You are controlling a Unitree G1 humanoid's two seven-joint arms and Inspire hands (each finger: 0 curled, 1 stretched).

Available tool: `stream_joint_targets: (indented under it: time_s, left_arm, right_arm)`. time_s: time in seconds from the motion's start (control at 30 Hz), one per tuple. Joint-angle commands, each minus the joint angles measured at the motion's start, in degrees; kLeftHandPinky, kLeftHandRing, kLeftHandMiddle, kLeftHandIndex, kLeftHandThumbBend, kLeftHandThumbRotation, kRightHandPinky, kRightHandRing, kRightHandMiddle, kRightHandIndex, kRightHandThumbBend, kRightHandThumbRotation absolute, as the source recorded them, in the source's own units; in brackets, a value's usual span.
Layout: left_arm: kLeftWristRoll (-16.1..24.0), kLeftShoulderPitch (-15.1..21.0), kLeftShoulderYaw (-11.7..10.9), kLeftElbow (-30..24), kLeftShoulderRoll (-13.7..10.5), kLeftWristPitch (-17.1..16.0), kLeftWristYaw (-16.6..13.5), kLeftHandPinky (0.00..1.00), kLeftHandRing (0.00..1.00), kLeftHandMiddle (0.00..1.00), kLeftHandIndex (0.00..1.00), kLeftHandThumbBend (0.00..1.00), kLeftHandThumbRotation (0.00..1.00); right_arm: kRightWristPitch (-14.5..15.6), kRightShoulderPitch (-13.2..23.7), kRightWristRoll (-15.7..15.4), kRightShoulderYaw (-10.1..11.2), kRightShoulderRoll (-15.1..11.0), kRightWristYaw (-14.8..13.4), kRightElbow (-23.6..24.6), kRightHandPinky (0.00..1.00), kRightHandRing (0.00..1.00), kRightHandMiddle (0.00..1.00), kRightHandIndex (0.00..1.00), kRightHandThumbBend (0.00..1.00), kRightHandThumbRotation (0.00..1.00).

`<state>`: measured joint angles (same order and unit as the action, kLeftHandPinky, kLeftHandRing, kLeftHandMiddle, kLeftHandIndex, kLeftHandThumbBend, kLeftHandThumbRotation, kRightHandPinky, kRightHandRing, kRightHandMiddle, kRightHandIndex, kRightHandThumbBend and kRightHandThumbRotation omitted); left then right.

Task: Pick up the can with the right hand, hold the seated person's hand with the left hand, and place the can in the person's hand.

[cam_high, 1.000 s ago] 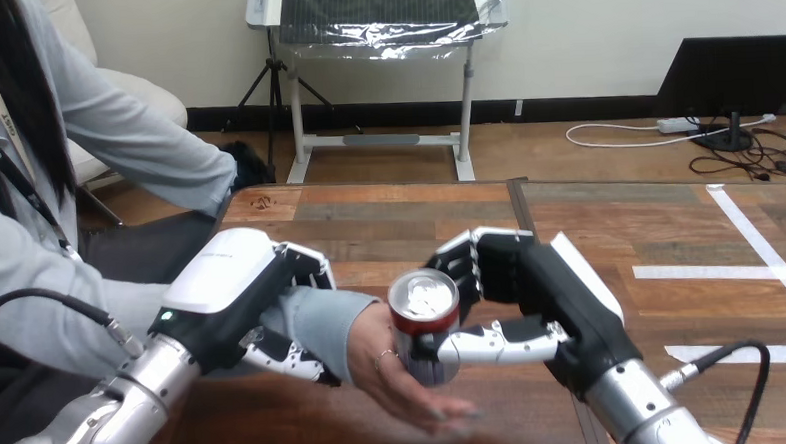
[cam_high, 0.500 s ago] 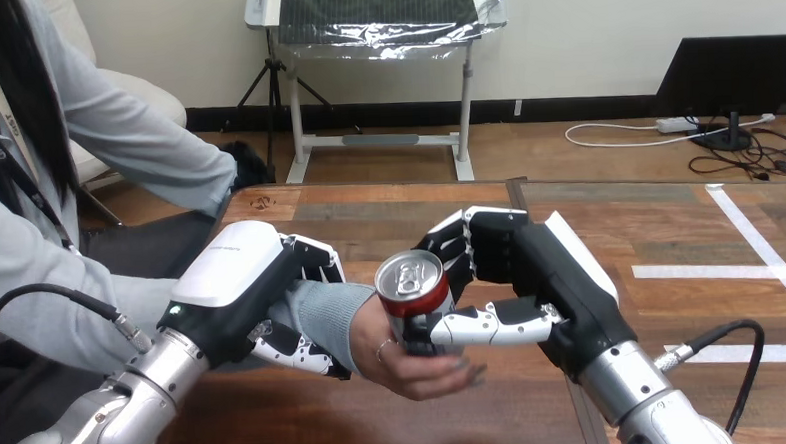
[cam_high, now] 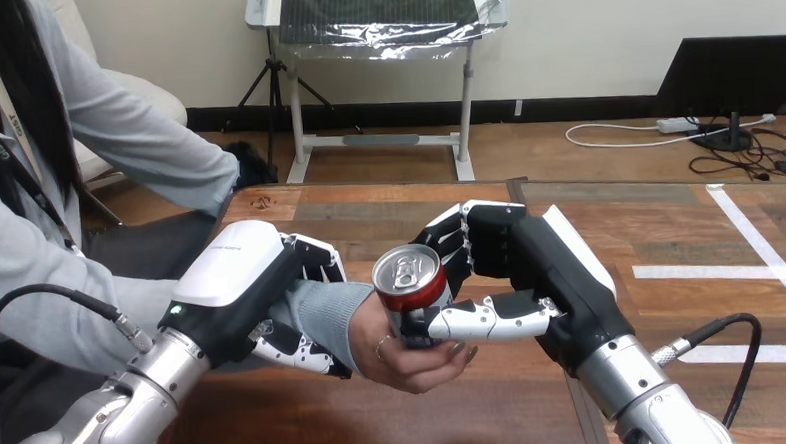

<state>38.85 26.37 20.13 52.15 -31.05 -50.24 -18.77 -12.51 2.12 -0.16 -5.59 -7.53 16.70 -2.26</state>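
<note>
The can (cam_high: 408, 278) stood upright on the person's hand (cam_high: 400, 357), whose fingers cupped its base; the right hand (cam_high: 531, 266) gripped the can as well, fingers behind it and thumb across its front; left of the can, the left hand (cam_high: 236, 279) was curled round the person's wrist (cam_high: 323, 315). Releasing before the person's fingers closed firmly could, I judged, tip the can off the palm; a tug on the wrist might do likewise. Under the can lay the wooden table (cam_high: 389, 217); right of the can, white tape lines (cam_high: 691, 270) crossed it.
</note>
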Motion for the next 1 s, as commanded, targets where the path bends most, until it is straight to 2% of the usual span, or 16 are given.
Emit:
stream_joint_targets:
  time_s: [0.0,0.53,0.97]
  left_arm:
    - [-0.83,4.02,-0.2,-2.02,2.6,-2.25,-1.49,0.27,0.3,0.36,0.39,1.0,0.19]
    - [-1.83,3.6,-0.5,-1.73,2.39,-2.58,-0.81,0.27,0.3,0.36,0.39,1.0,0.19]
    - [-2.41,2.94,-0.79,-1.97,2.14,-2.22,-0.12,0.28,0.32,0.37,0.4,0.99,0.2]
  right_arm:
    - [0.05,4.48,1.0,-0.09,0.65,0.01,3.0,0.37,0.4,0.45,0.48,0.84,0.0]
    - [1.31,4.31,1.88,-0.09,0.93,0.32,3.4,0.36,0.4,0.45,0.48,0.85,0.0]
    - [0.11,4.19,2.26,0.01,0.28,1.28,2.84,0.37,0.41,0.47,0.49,0.85,0.0]
